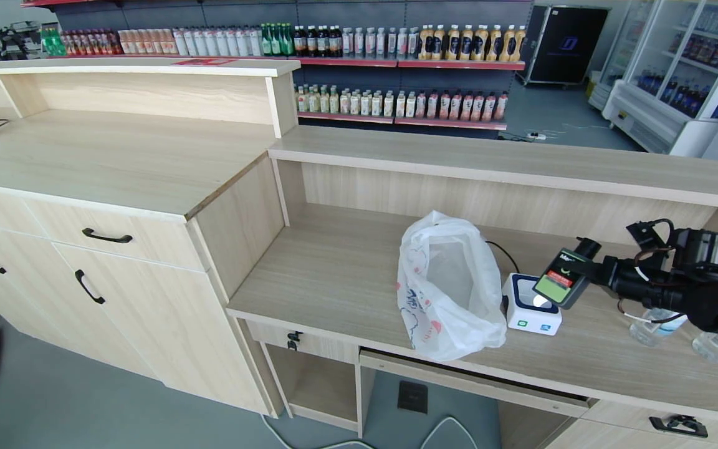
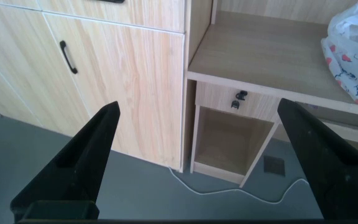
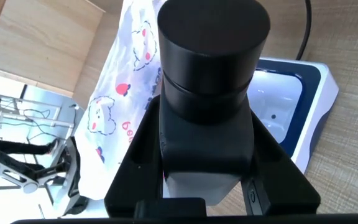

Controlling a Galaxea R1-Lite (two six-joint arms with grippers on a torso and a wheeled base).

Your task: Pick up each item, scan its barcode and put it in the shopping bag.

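Near the desk's (image 1: 334, 268) front edge, the right gripper (image 1: 593, 272) pinches a black-capped bottle (image 1: 562, 280) just above the white scanner (image 1: 530, 308), which stands just beside the shopping bag (image 1: 446, 287). Off the desk's front left corner, the left gripper (image 2: 199, 107) hangs spread above the floor.

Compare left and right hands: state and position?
Left hand is open and empty; right hand is shut on a black-capped bottle. Left hand is high, facing the cabinet front; right hand is above the counter at the scanner. Both have black fingers.
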